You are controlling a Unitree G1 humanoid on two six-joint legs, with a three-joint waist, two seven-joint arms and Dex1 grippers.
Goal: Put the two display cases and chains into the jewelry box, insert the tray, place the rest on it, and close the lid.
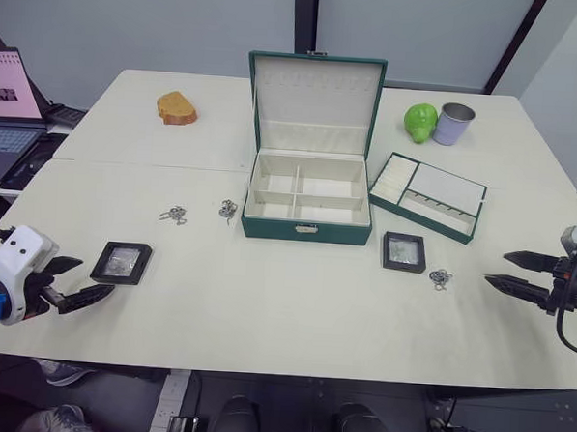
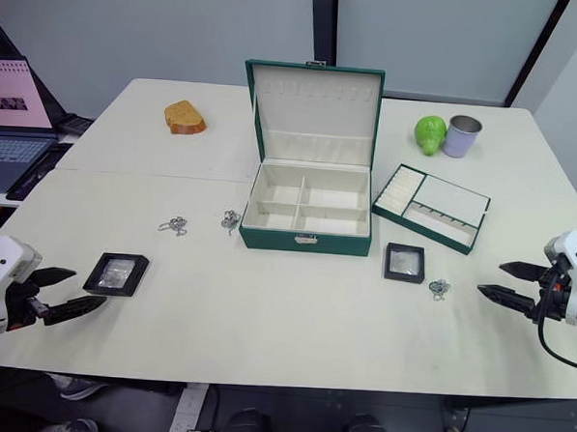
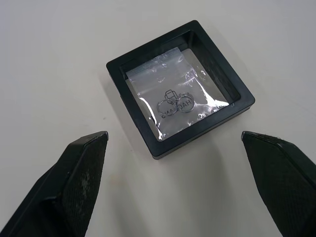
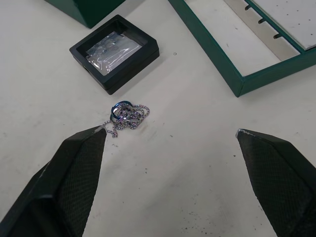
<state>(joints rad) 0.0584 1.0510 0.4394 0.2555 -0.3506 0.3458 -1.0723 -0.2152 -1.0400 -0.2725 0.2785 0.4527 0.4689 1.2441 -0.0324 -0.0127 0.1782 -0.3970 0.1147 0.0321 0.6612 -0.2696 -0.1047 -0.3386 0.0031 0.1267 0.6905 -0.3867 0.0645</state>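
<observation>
The jewelry box [image 1: 308,202] stands mid-surface with its lid [image 1: 315,103] upright and its cream compartments appear empty. The tray [image 1: 428,195] lies just beside the box on the right. One display case [image 1: 121,262] rests at the left, directly ahead of the left gripper [image 1: 84,281], whose fingers are spread apart. The second display case [image 1: 404,252] lies before the tray, a chain [image 1: 440,278] just beside it. The right gripper [image 1: 507,269] hovers near that chain, fingers apart. Two more chains [image 1: 173,214] [image 1: 228,209] lie left of the box.
</observation>
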